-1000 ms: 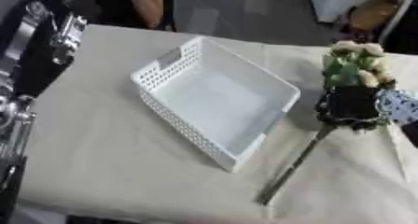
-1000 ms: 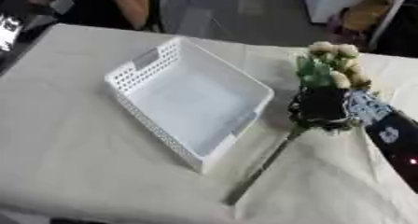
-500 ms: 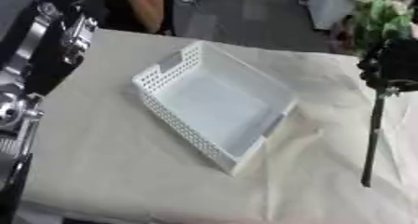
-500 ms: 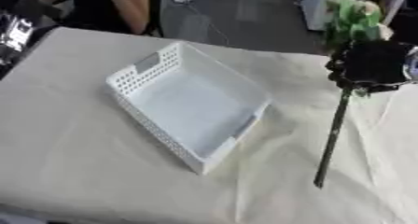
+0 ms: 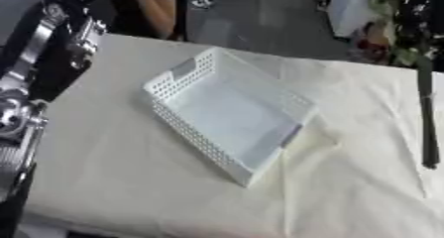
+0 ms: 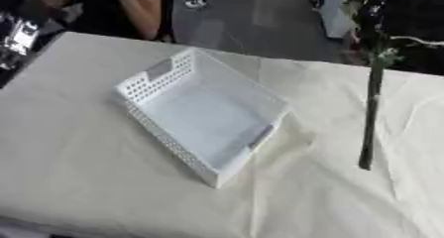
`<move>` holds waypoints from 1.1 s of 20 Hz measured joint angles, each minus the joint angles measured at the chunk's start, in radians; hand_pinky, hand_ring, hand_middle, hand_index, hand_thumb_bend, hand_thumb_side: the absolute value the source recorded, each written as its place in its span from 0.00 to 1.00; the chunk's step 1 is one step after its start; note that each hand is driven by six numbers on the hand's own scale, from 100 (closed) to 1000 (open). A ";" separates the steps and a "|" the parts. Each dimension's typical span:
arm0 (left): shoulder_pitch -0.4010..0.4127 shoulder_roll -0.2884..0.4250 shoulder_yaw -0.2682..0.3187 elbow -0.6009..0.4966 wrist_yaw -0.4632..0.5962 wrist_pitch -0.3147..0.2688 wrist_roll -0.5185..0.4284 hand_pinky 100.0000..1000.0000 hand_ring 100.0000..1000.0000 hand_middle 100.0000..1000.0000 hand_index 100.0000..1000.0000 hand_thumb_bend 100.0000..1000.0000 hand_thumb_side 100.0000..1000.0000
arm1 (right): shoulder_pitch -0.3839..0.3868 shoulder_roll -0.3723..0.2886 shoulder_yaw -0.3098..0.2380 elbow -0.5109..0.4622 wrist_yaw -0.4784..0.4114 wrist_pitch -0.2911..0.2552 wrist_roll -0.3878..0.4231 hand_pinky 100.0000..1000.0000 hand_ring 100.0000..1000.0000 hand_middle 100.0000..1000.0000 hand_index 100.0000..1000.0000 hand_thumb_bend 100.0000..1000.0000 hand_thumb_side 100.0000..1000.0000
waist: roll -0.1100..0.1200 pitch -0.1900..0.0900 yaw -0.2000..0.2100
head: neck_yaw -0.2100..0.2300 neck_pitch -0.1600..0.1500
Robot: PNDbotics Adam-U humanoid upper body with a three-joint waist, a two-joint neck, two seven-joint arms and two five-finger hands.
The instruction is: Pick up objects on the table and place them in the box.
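A: Flower stem [image 6: 371, 118] – where's it at?
B: Hanging upright off the table [image 6: 78, 148], top right, lower tip above the cloth, right of the white box [image 6: 201, 118] and apart from it.
A: Right hand [image 6: 408, 14]?
B: Just a dark blur at the top w/ the leaves. Fingers – can't tell.
A: Left hand?
B: Seen, with left arm [image 5: 34, 78] along the left edge.

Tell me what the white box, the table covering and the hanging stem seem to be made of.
Box: likely moulded plastic, matte white, with rows of small holes in thin rigid walls. Table covering: looks like cream cloth, dull, creased and rumpled beside the box. Stem: dark green, straight and thin; probably an artificial flower stalk, though real plant cannot be ruled out.
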 measured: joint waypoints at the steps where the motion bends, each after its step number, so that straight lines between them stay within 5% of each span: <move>1: 0.000 0.000 0.000 0.000 0.000 0.000 0.000 0.76 1.00 1.00 1.00 0.00 0.84 | -0.021 0.016 -0.006 -0.001 -0.021 -0.004 0.004 0.44 0.42 0.37 0.41 0.11 0.00 | 0.000 0.000 0.001 | 0.000 0.000; 9: -0.002 -0.002 0.000 0.000 0.002 -0.003 -0.004 0.76 1.00 1.00 1.00 0.00 0.84 | -0.170 0.182 -0.022 0.009 -0.158 -0.040 0.069 0.44 0.42 0.38 0.41 0.06 0.00 | 0.000 -0.006 0.016 | -0.002 0.000; 22: -0.037 -0.029 -0.010 0.000 0.015 -0.017 -0.020 0.76 1.00 1.00 1.00 0.00 0.83 | -0.221 0.414 0.112 0.046 -0.155 -0.065 0.124 0.37 0.38 0.38 0.41 0.00 0.00 | 0.000 0.005 0.051 | -0.038 0.000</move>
